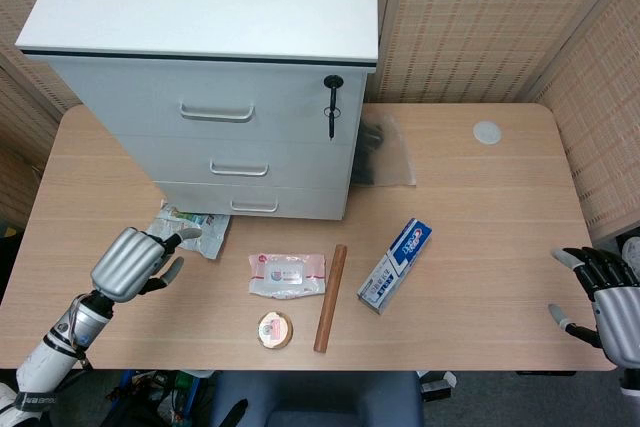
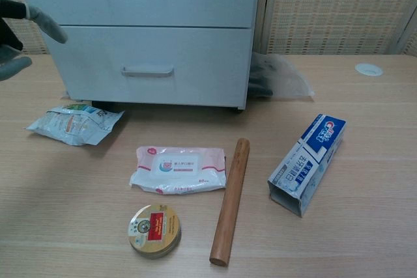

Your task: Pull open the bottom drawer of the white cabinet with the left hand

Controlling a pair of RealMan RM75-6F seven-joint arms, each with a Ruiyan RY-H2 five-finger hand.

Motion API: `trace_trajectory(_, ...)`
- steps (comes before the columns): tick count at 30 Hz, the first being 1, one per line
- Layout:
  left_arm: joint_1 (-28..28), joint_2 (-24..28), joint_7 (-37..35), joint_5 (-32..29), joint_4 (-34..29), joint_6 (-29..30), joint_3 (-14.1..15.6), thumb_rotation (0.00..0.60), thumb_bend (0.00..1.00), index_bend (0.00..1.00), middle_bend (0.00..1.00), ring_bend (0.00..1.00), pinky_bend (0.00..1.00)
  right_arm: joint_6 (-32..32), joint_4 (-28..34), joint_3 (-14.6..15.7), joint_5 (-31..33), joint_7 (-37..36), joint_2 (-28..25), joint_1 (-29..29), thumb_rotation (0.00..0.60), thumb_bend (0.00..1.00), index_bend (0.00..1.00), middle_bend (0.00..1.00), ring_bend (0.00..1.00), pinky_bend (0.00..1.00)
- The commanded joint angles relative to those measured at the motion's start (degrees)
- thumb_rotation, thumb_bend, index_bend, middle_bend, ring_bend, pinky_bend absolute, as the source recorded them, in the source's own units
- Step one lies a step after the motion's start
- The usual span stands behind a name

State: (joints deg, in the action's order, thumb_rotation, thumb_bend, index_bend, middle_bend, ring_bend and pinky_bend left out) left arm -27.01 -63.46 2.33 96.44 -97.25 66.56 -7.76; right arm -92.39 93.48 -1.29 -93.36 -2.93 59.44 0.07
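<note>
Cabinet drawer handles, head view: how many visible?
3. The top handle sits on the top drawer, the middle handle below it, and the bottom handle on the bottom drawer nearest the table. None looks hidden.

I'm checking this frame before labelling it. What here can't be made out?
- Left hand: chest view cuts it at the left edge; only fingertips show.
- Clear bag: dark contents partly hidden behind the white cabinet, unidentifiable.
- Snack packet: print too small to read.
- Right hand: absent from chest view.
</note>
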Motion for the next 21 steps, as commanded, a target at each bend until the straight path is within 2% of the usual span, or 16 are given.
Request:
trace_trajectory(1,-3.92,-1.02,0.98,-3.53,0.33,-5.75,-1.22,0.600,0.58,0.25,0.92,0.90,1.00,0.14,-0.06,-0.04,0.14,-0.03,0.01,0.03,0.600,0.18,0.22,0.22,0.16,0.15)
trace_trajectory(6,-7.20,-2.14,3.26,-8.31,-0.19,-11.47,-1.83,0.600,0.65,0.18,0.96,0.94,1.00,0.70,-0.42,0.01,0.49,-0.19,0.20,0.12,0.600,0.18,0.22,0.22,0.16,0.15)
trace_trajectory(11,-10.39,-4.49,5.23,-12.41,1.17,-15.29,-2.69,0.600,0.68,0.14,0.97,0.95,1.00,1.43,-0.43,-0.13,0.49,-0.07,0.10,0.61,0.600,0.18,0.22,0.22,0.16,0.15)
trace_trajectory(21,-14.54,-8.47,7.60,-18.06,5.17,-19.75,-2.63,0.600,0.68,0.13,0.98,0.95,1.00,2.28,-0.55,-0.24,0.90,-0.25,-0.08,1.02,0.600,0.18,0.22,0.22,0.16,0.15)
